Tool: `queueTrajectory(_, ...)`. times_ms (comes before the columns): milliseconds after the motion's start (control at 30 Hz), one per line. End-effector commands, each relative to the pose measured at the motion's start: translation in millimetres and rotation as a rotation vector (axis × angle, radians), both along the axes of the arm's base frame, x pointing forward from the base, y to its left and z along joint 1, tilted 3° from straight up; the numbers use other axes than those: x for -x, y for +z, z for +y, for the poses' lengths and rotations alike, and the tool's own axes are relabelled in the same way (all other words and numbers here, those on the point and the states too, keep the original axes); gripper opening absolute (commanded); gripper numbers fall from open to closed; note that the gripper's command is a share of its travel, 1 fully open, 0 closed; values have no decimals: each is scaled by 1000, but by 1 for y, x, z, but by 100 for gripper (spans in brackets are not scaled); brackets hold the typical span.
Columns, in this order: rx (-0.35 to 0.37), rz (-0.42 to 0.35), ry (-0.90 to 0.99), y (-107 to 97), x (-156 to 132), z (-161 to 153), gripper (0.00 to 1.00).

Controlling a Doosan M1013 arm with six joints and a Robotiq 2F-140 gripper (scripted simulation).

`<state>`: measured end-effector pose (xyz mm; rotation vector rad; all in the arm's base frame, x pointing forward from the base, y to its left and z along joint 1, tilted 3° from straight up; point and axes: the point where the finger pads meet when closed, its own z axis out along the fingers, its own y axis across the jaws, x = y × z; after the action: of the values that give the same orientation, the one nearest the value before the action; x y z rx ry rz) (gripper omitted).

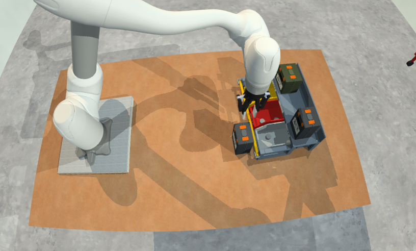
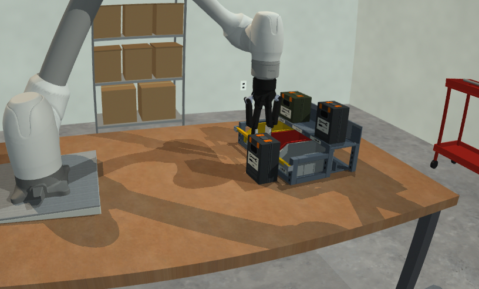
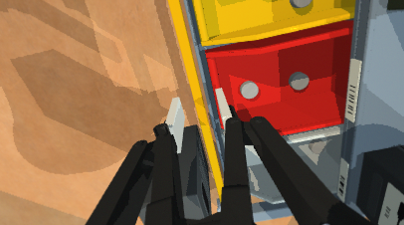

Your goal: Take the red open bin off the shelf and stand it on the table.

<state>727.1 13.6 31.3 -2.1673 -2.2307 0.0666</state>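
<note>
The gripper (image 3: 199,116) is hanging over the front edge of the shelf (image 1: 302,95), partly open and holding nothing. One finger (image 3: 175,118) is sitting outside the yellow front rail (image 3: 186,47), the other inside it. Just past them, the red bin (image 3: 284,82) is sitting in the shelf with two round parts inside, between the yellow bin (image 3: 259,2) and the grey bin (image 1: 271,134).
</note>
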Motion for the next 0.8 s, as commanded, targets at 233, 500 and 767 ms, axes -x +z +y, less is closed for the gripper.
queueTrajectory(233,0,0,0,0,0,0,28)
queueTrajectory(500,0,0,0,0,0,0,0)
queueTrajectory(767,0,0,0,0,0,0,0)
